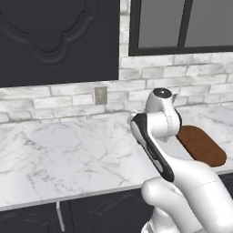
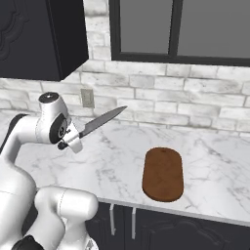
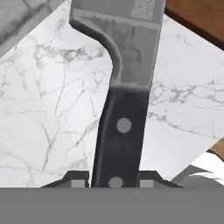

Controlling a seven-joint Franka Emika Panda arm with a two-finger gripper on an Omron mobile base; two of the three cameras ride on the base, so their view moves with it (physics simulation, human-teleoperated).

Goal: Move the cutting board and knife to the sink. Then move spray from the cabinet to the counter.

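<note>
Knife (image 2: 100,122) in gripper (image 2: 73,141) above desk (image 2: 112,166), blade ahead; cutting board (image 2: 163,174) on desk to gripper's right.

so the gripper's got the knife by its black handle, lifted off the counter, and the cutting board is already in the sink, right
Not quite. The gripper does hold the knife by its black handle, lifted above the counter. But the cutting board is not in the sink: it lies flat on the marble counter near the front edge, as the right base view shows.
</note>
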